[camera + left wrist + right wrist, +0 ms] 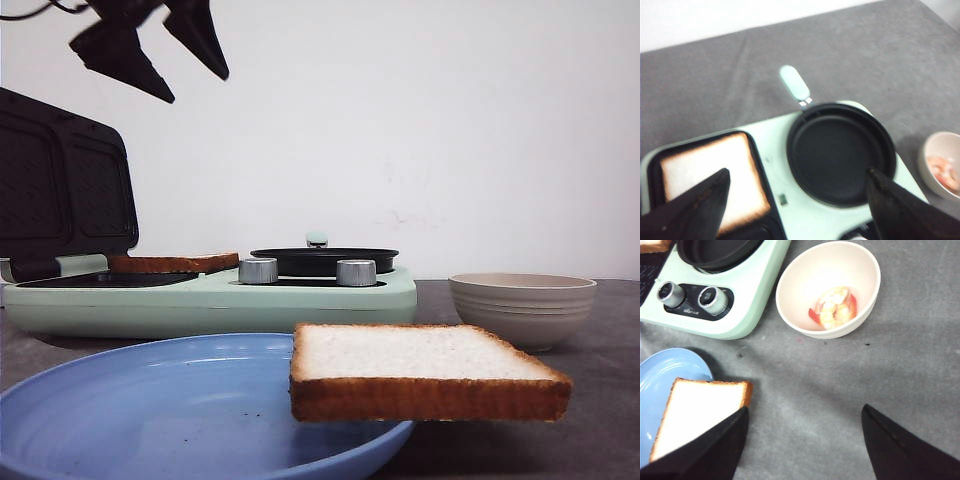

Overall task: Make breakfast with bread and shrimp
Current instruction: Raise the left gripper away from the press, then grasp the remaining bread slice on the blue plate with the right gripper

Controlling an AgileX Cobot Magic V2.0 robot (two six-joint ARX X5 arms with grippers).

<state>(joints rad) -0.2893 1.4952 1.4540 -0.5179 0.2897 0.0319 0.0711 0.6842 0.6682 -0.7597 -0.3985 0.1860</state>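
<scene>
One bread slice (425, 368) rests on the rim of the blue plate (150, 410), overhanging its right side; it also shows in the right wrist view (695, 412). The other slice (172, 262) lies on the grill plate of the mint-green cooker (215, 298) and shows in the left wrist view (710, 179). Shrimp (835, 307) lie in the beige bowl (522, 305). My left gripper (190, 85) is open and empty, high above the cooker (799, 181). My right gripper (805, 419) is open and empty above the table, beside the plated slice. It is out of the front view.
A round black pan (323, 260) with a mint handle (795, 85) sits on the cooker's right half. The cooker's black lid (62, 185) stands open at the left. Two silver knobs (258, 270) face front. Grey table (840, 390) lies between plate and bowl.
</scene>
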